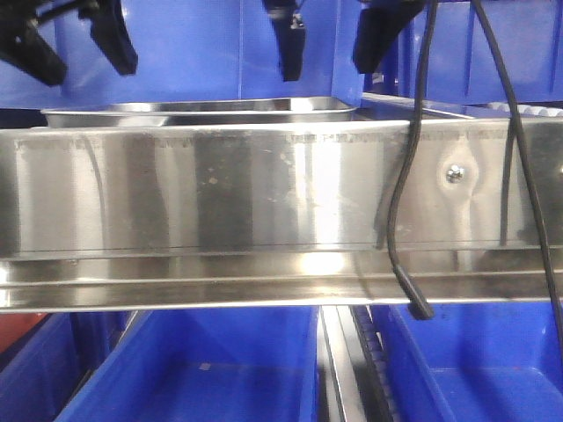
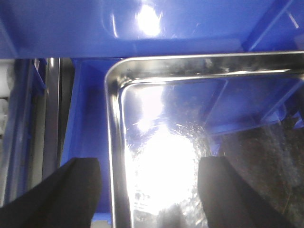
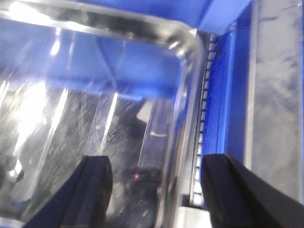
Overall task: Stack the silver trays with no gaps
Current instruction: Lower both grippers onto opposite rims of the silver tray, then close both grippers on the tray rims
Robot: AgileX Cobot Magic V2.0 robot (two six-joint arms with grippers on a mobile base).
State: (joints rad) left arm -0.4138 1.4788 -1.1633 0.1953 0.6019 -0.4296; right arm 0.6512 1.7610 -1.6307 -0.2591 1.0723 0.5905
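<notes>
A long steel rail (image 1: 220,202) ran across below the left gripper (image 1: 88,70) and the right gripper (image 1: 327,70). Its screw (image 1: 455,173) and two black cables (image 1: 420,306) lay just beyond the right one. Blue bins (image 1: 211,369) sat lower still, and a blue wall (image 1: 202,53) stood behind both.

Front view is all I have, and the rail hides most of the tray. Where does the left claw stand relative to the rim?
Observer: The left claw is open and straddles the left rim of the tray, with one finger outside it and one over the floor.
Operator: And the right claw?
Observer: The right claw is open too. It straddles the right rim, just short of the far corner.
Operator: Is anything lying in the tray?
Observer: Neither wrist view shows anything on the floor, only glare and reflections, though part of the floor is out of frame.
</notes>
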